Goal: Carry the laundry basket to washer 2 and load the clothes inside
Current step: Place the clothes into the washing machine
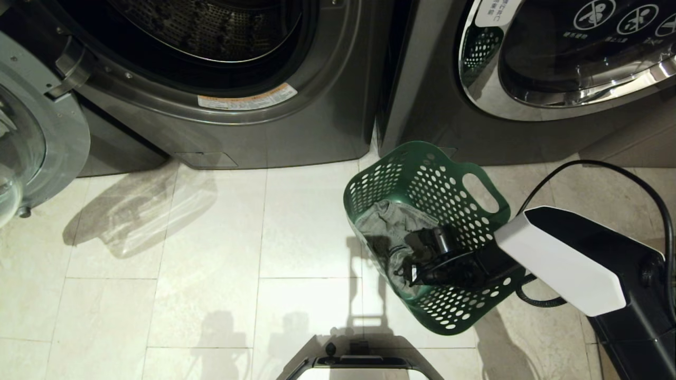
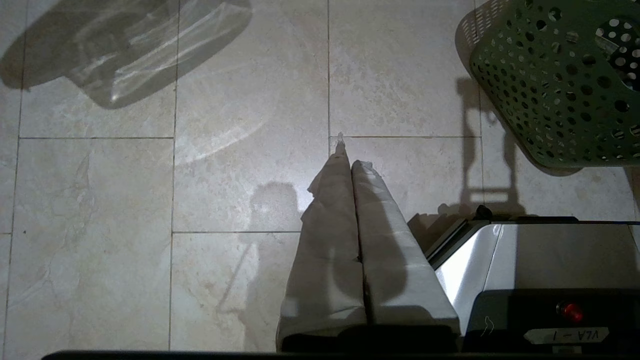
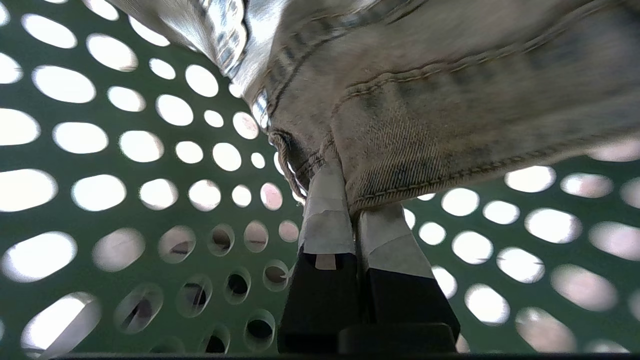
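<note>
The green perforated laundry basket (image 1: 478, 221) stands on the tiled floor in front of the gap between two washers. Grey denim clothes (image 1: 380, 224) lie inside it. My right gripper (image 1: 407, 274) reaches down into the basket. In the right wrist view its taped fingers (image 3: 325, 220) are pressed together on a stitched edge of the denim (image 3: 400, 165), with the basket wall (image 3: 125, 210) all around. My left gripper (image 2: 348, 152) hangs shut and empty over the floor, to the left of the basket (image 2: 550, 90). No number shows on either washer.
The left washer (image 1: 237, 132) has its drum (image 1: 211, 31) exposed and its door (image 1: 31, 137) swung out to the left. The right washer's glass door (image 1: 570, 58) is shut. My own base (image 1: 359, 364) sits at the bottom edge. A black cable (image 1: 623, 179) loops behind the right arm.
</note>
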Controlling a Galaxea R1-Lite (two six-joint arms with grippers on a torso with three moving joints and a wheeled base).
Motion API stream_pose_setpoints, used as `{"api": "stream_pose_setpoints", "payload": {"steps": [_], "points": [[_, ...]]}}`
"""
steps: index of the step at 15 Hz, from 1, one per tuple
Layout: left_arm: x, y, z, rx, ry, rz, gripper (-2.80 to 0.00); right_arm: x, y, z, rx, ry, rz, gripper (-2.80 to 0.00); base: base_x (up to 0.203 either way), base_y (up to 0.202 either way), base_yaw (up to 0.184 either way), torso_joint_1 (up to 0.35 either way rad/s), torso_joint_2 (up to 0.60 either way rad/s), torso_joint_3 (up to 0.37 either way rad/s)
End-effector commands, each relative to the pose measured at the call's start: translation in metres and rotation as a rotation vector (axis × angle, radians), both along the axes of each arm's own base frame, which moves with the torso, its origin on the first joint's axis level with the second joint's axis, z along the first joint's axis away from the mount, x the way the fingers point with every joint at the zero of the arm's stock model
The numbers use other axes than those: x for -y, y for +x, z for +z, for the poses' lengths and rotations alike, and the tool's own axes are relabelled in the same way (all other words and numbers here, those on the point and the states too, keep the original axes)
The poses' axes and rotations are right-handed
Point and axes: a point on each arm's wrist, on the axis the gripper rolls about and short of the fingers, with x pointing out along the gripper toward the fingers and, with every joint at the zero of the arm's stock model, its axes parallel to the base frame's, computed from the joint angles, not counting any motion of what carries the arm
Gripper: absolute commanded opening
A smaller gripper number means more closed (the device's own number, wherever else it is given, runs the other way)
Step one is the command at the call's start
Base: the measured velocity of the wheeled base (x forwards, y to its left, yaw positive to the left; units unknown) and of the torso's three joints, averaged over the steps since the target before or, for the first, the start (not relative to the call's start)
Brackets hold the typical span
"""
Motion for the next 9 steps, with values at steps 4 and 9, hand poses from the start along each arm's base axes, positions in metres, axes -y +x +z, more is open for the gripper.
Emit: {"api": "stream_pose_setpoints", "payload": {"steps": [4,9], "points": [[0.000,0.000,-0.001,0.000,0.000,0.000,-2.80,0.011,-0.024,0.096,0.049,0.007,-0.004,-2.80,0.000,0.000,0.000,0.000,0.00,0.000],[0.000,0.000,-0.001,0.000,0.000,0.000,-2.80,0.022,-0.057,0.190,0.193,0.041,0.003,-2.80,0.000,0.000,0.000,0.000,0.00,0.000]]}}
